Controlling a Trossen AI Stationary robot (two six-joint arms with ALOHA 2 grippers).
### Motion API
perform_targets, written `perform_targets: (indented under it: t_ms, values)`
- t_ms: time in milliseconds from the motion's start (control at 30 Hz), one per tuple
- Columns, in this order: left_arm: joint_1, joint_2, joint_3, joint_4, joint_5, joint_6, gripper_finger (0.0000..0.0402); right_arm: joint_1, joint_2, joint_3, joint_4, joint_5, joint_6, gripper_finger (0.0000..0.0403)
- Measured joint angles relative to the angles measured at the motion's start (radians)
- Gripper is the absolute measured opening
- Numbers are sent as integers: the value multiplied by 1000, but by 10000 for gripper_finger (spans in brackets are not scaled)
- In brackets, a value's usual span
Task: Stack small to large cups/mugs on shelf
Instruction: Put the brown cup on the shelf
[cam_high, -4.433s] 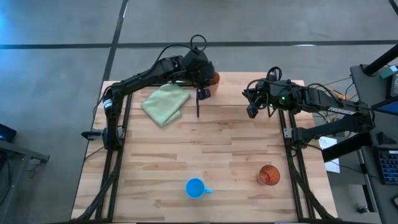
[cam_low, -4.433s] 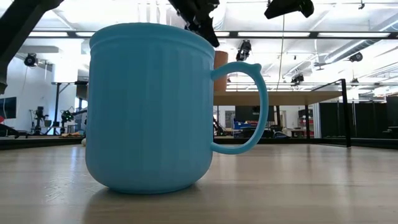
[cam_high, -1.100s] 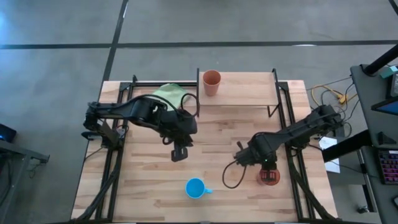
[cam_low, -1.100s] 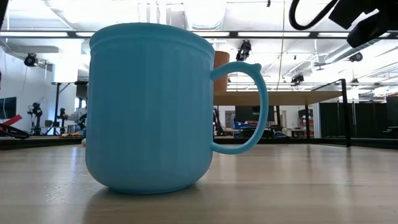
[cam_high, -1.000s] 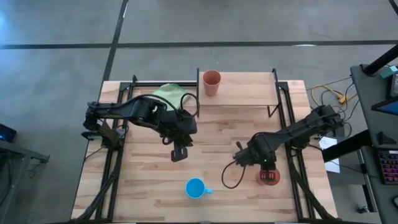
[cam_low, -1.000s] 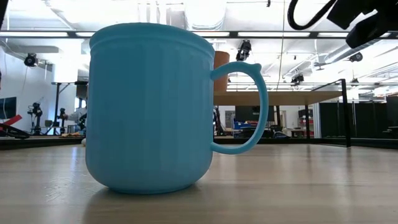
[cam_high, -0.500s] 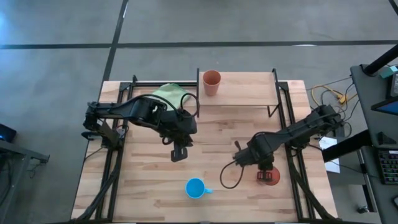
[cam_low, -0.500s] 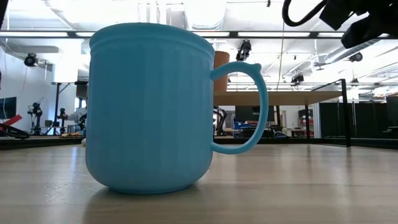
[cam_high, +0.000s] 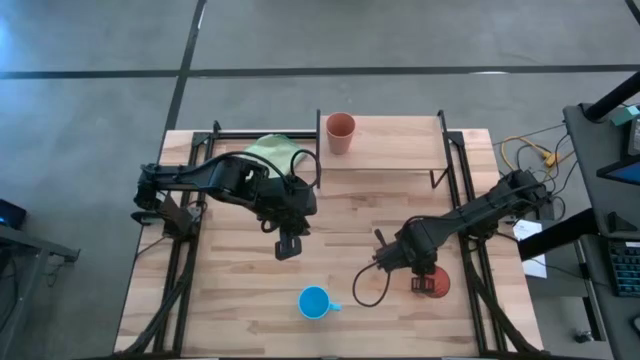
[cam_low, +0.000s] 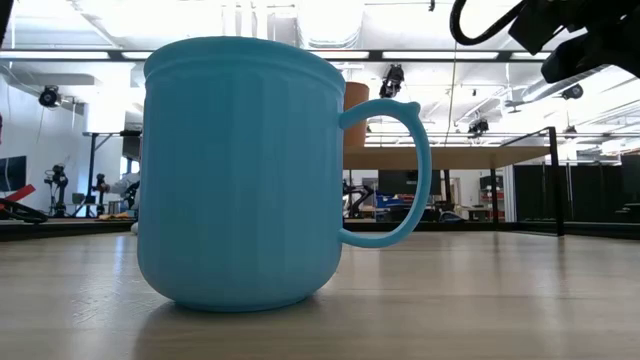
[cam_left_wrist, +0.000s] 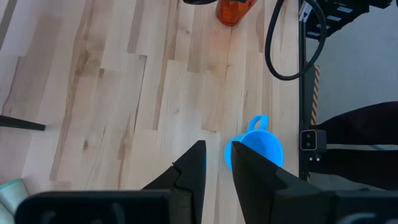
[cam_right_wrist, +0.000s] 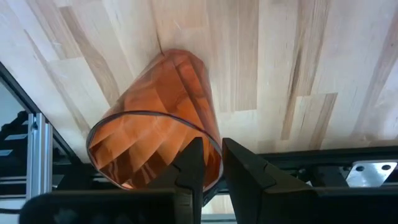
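Observation:
The textured orange-red cup (cam_high: 430, 284) (cam_right_wrist: 155, 118) is on the table's right near side, upright, with my right gripper (cam_high: 422, 272) (cam_right_wrist: 213, 158) part open at its rim. The small light-orange cup (cam_high: 340, 131) stands upright on the shelf (cam_high: 390, 140) at its left end. The blue mug (cam_high: 315, 302) (cam_low: 240, 170) stands on the table near the near edge, its handle to the right. My left gripper (cam_high: 287, 245) (cam_left_wrist: 216, 155) hovers over the table's middle, beyond the mug, holding nothing; its fingers stand a narrow gap apart. My right gripper straddles the orange-red cup's rim (cam_right_wrist: 213, 146), not yet closed on it, one finger (cam_right_wrist: 191, 167) over the opening and the other (cam_right_wrist: 242, 169) outside the wall. The fingers come from above. The cup is upright; I cannot tell whether its base (cam_right_wrist: 180, 59) touches the table.
A pale green folded cloth (cam_high: 268, 148) lies at the table's far left, partly under the left arm. Black frame rails (cam_high: 190, 240) run along both sides of the table. Cables (cam_high: 365, 290) loop from the right arm near the cup. Bare wood lies between mug and shelf.
My right gripper has come down a long way from over the table's far right onto the orange-red cup's rim, and the cup has stayed upright. My left arm has moved back from the shelf.

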Motion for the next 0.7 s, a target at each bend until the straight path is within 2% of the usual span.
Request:
perform_targets:
  t_ms: [700]
  values:
    - [0,1,0,0,0,0,61,18,4,-77,12,6,-3,54]
